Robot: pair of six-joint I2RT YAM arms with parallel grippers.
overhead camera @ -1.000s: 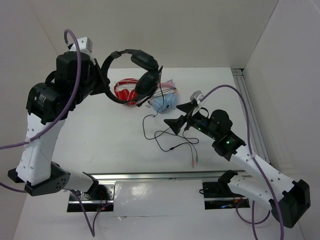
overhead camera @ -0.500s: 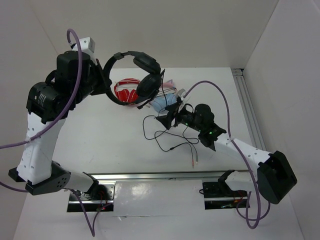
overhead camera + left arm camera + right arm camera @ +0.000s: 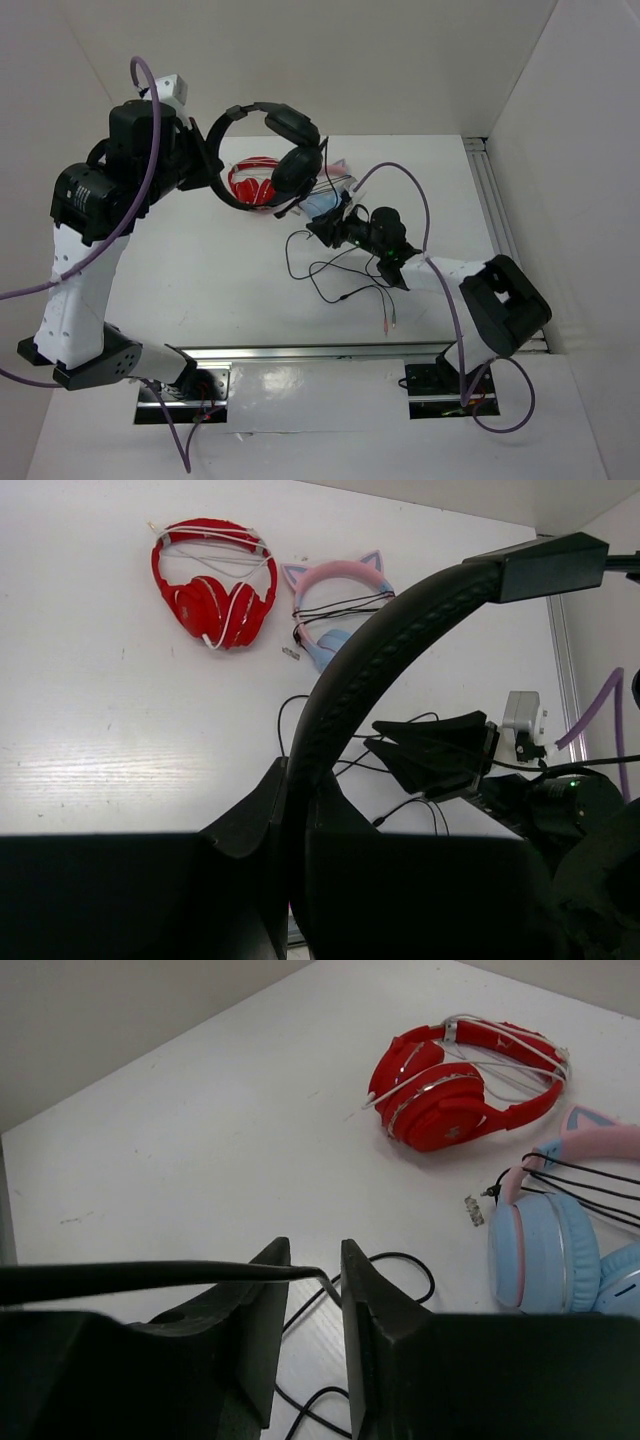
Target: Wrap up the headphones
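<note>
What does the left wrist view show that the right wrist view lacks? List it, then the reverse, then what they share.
Only the left wrist view: the left end effector clamped on the headband of the black headphones, and the right end effector seen from outside.
Only the right wrist view: that end effector's fingers narrowly apart, with a strand of black cable running into the gap.
Both: the red headphones, the cat-ear headphones and cable loops on the table.

The right gripper [image 3: 322, 228] has shifted a little left near the frame's centre, at the cable [image 3: 287, 255]. Its jaws have narrowed.
</note>
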